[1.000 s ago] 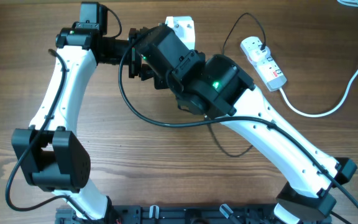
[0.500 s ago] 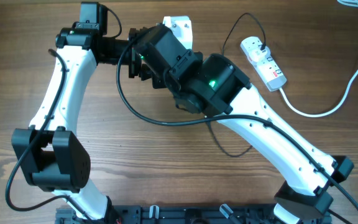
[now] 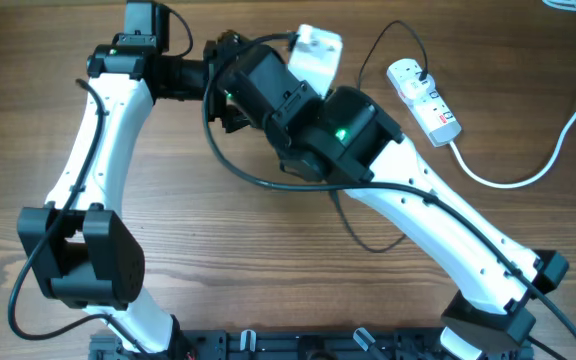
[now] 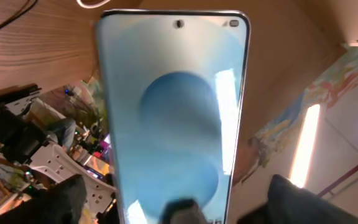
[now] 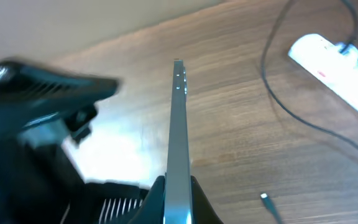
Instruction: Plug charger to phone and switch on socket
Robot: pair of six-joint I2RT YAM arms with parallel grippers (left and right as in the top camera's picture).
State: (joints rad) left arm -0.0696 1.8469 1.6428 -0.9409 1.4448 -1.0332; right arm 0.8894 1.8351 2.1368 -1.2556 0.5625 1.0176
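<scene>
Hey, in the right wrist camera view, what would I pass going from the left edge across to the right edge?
blurred black robot part → phone, seen edge-on → charger, its loose connector tip → socket

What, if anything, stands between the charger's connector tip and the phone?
Nothing visible. In the right wrist view the connector tip lies on the table beside the phone, held edge-on in the right gripper, with only wood between.
</scene>
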